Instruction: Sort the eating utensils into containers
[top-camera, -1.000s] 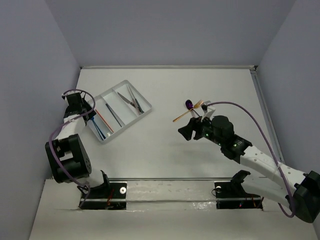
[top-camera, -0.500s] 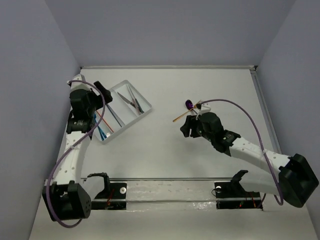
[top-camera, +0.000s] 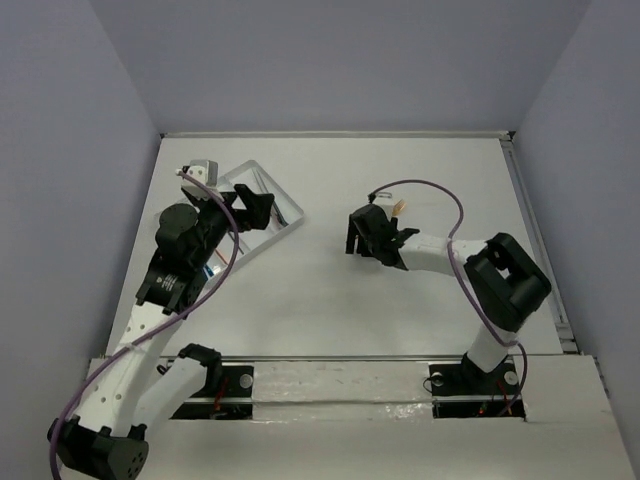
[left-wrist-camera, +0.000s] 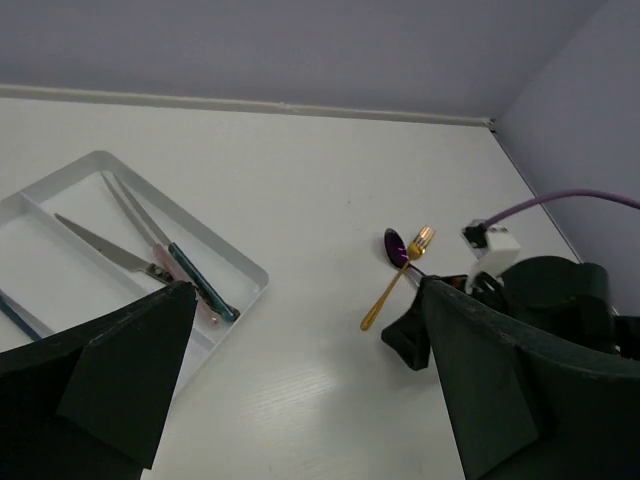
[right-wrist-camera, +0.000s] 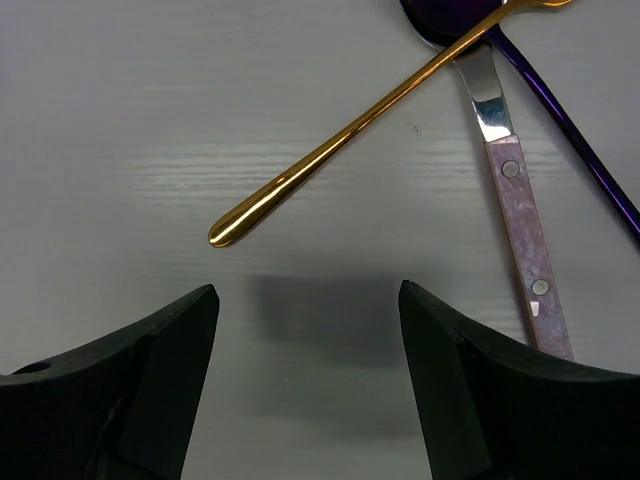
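Slender gold metal fork (right-wrist-camera: 380, 110): lies flat on the white table (right-wrist-camera: 150, 100), well apart from the white compartmented plastic tray (left-wrist-camera: 245, 270). It crosses a purple spoon (right-wrist-camera: 590, 170) and a mauve-handled knife (right-wrist-camera: 520, 220).

Right gripper (right-wrist-camera: 305, 295): spread wide, empty, just short of the fork's handle tip.

Left gripper (left-wrist-camera: 300, 300): spread wide, empty, over the tray.

Likely hazard: a pinch could drag the crossed neighbours along, or the thin handle could skid free.

The white desk (top-camera: 330, 300) fills the centre of the frame. Pale lavender walls (top-camera: 330, 60) enclose it at top, left and right.
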